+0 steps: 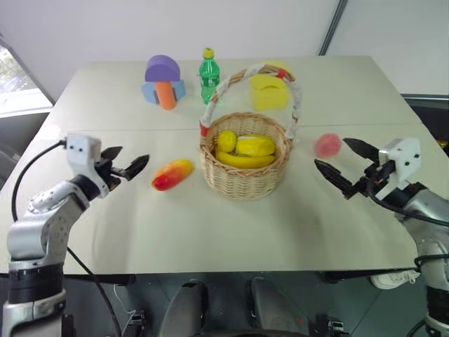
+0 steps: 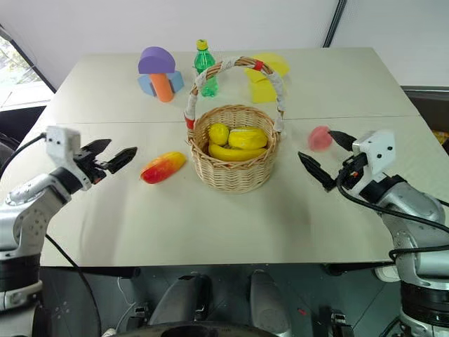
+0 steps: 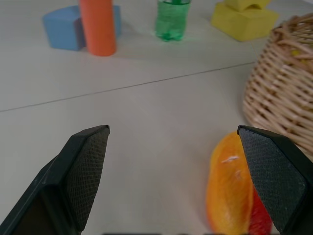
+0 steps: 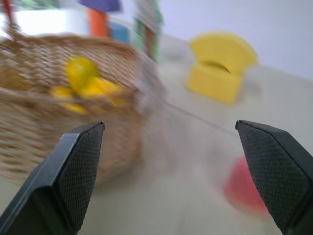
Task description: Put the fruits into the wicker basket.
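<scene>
Flanking the wicker basket, both released tools hover; mango left, peach right.

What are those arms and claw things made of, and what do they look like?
Both arms are silver-grey metal segments with black joints and black cables. The left gripper and right gripper each have a white boxy wrist block and two black tapered fingers with textured pads.

- Bare worktop lies open between both hands, in front of the wicker basket.
- The basket's tall arched handle spans its mouth; entry is free from the front.
- The green bottle and foam blocks crowd the far side.
</scene>
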{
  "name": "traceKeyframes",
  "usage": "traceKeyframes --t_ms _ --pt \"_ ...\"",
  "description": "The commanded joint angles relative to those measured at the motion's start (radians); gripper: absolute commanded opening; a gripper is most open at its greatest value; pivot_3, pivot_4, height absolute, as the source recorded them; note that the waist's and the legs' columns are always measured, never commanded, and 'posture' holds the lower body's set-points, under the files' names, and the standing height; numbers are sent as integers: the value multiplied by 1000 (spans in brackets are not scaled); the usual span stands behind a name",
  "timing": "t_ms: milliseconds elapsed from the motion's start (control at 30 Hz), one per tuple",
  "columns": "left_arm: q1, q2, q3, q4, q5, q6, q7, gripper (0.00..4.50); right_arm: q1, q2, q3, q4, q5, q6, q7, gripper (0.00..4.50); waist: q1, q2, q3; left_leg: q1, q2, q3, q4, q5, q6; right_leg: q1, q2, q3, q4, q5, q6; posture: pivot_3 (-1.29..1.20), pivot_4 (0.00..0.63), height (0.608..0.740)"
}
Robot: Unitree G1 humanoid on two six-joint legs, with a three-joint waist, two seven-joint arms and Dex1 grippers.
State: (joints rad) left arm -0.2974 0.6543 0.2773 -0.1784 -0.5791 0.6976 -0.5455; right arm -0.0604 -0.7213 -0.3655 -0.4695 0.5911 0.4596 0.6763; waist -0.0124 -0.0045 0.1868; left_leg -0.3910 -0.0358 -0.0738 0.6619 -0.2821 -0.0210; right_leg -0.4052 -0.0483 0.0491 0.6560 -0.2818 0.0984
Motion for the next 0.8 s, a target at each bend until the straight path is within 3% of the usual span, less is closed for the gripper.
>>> traceKeyframes --t_ms 33,233,800 --pt "-58 74 -96 -29 40 51 -52 4500 -7 -36 28 -172 119 94 11 4498 -3 0 0 0 0 0 0 0 0 0 0 0 0 0 0 0 150 740" --pt "-130 146 -268 -5 164 119 -56 4500 -111 -2 158 -274 175 158 -50 4498 -4 0 0 0 0 0 0 0 0 0 1 0 0 0 0 0 150 740" --pt "-190 27 -426 50 289 131 -45 4500 -147 58 280 -274 110 119 -72 4498 -2 -3 1 -1 0 -3 0 0 -1 -1 1 -1 -1 0 0 0 150 740"
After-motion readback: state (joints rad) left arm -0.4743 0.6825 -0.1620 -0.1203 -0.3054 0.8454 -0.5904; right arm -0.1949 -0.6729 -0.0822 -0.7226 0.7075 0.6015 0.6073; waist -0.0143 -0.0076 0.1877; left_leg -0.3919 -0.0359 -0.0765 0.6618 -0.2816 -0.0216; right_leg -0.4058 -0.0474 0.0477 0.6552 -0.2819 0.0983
